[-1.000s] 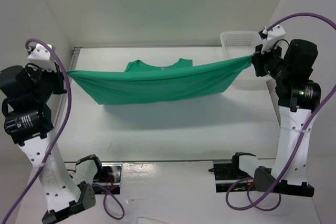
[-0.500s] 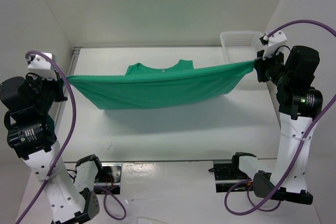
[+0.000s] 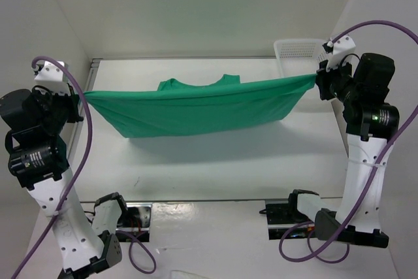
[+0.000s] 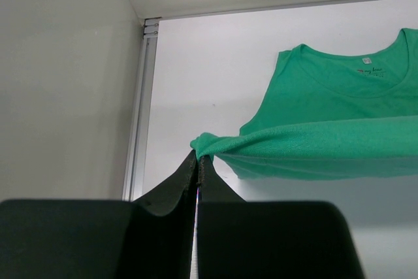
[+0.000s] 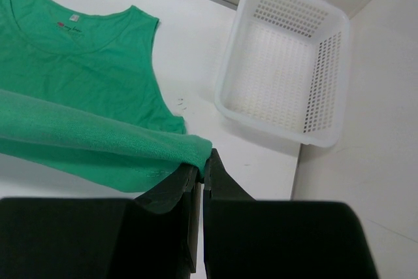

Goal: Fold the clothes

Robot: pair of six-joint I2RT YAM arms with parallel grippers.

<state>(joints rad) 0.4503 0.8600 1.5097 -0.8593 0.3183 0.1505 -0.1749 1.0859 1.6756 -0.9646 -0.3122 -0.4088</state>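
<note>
End effectors [image 3: 81,98] [image 3: 317,78] stretch T-shirt [image 3: 196,110] left-right, neckline [image 3: 199,83] far

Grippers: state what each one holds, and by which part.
Both hold the shirt, stretched between them. The left gripper pinches its bunched left end, and the right gripper pinches its bunched right end.

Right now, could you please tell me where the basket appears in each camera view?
Top external: the basket is at the upper right, beyond the right end of the stretched shirt.
Left wrist: not in view.
Right wrist: upper right, empty, lying apart from the shirt.
Shared landmark: the shirt's neckline, top centre in the top view, upper right in the left wrist view, and upper left in the right wrist view.
</note>
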